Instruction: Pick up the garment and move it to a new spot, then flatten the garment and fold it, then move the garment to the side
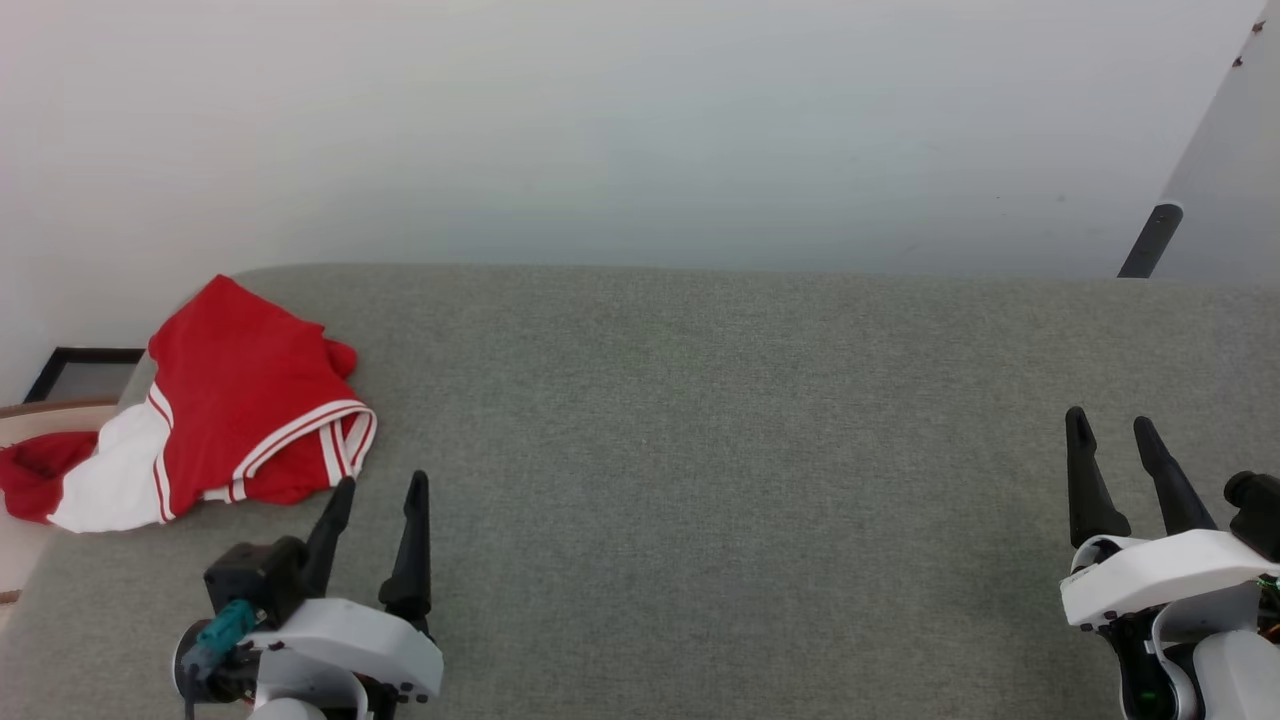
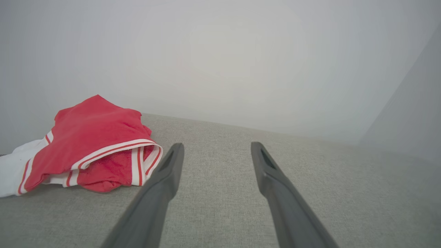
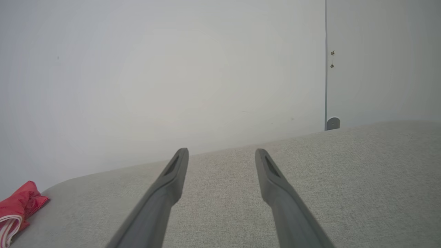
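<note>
The garment (image 1: 235, 400) is a crumpled red piece with a white panel and white-red striped trim, lying at the far left of the grey fabric surface (image 1: 720, 420), one end drooping over the left edge. My left gripper (image 1: 381, 484) stands open just to its right and nearer me, fingertips almost level with the striped hem, holding nothing. In the left wrist view the garment (image 2: 89, 144) lies left of the left gripper (image 2: 217, 145). My right gripper (image 1: 1109, 418) stands open and empty at the far right. The right wrist view catches the garment (image 3: 17, 206) at its left edge, far from the right gripper (image 3: 221, 151).
A pale wall (image 1: 640, 130) rises behind the surface. A dark-framed panel (image 1: 80, 372) and a wooden edge sit beyond the left end. A dark post (image 1: 1150, 240) stands at the back right by a wall corner.
</note>
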You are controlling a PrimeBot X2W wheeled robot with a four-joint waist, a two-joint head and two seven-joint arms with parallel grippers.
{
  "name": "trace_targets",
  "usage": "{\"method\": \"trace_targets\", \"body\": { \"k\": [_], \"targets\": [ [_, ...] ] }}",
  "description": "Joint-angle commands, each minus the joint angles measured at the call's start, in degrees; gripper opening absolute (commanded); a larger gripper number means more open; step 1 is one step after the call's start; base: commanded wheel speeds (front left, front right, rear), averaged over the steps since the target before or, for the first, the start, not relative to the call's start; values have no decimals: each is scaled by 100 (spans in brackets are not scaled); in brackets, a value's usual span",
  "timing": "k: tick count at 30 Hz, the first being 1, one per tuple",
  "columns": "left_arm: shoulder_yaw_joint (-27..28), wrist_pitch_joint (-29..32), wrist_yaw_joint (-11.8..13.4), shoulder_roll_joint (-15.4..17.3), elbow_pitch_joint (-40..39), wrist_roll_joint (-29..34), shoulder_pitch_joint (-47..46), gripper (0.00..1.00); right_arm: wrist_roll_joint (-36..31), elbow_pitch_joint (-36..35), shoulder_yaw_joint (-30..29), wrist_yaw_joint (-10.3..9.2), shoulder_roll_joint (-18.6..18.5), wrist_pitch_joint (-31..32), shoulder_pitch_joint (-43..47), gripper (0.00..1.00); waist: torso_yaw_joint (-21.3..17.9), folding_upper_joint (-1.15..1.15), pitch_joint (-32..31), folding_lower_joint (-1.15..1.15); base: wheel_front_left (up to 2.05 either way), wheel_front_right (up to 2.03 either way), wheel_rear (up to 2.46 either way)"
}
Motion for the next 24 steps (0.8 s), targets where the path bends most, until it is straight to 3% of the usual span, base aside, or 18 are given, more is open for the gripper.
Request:
{"method": "trace_targets", "body": {
  "k": [1,24],
  "targets": [
    [18,-32,-38,26,4,141,-90,100,-130,-19,-6,3,-43,-53,-94,100,-6,0,-2,0,0,0,0],
    [80,-294,-83,34,274,1015,-172,100,-940,148,-158,4,5,-310,-65,100,-130,0,-53,0,0,0,0]
  ]
}}
